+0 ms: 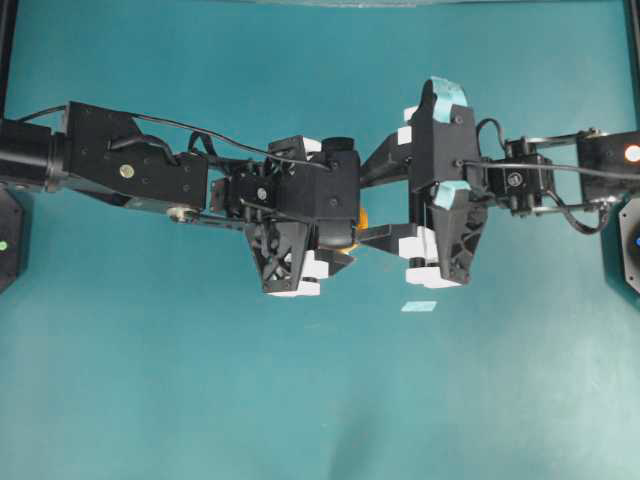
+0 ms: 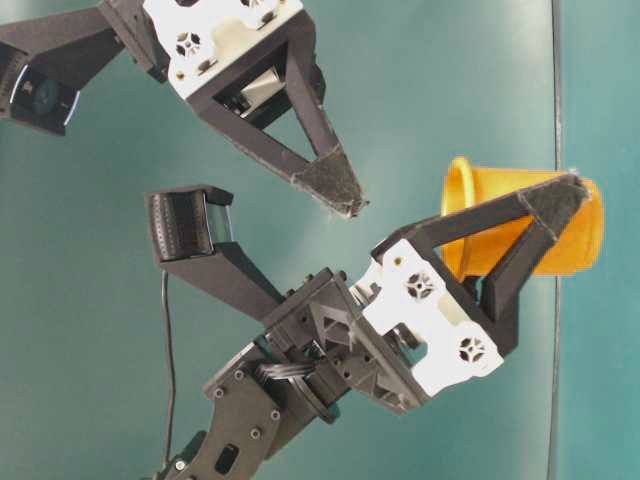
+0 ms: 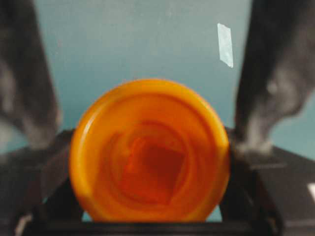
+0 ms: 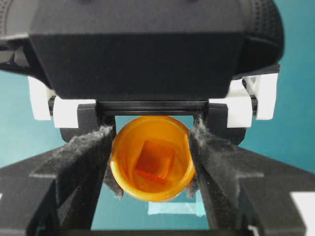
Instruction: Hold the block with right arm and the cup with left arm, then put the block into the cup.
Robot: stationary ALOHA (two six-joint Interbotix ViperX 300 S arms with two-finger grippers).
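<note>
The yellow-orange cup [image 4: 151,158] is upright, mouth up, between the fingertips of my left gripper [image 2: 545,220], which is shut on its wall. The small orange block [image 4: 155,161] lies tilted on the cup's floor; in the left wrist view the block [image 3: 151,169] is a blurred dark square inside the cup [image 3: 88,147]. My right gripper [image 4: 151,129], with blue tape patches, hangs above the cup's mouth, open, with nothing between its fuzzy fingers [image 4: 86,160]. From overhead only a sliver of the cup [image 1: 362,217] shows between the two arms.
A pale-blue tape patch [image 1: 419,306] lies on the teal table [image 1: 300,400] just in front of the right gripper. The two wrists meet close together over the middle of the table. A black frame post [image 1: 8,50] stands at the far left edge.
</note>
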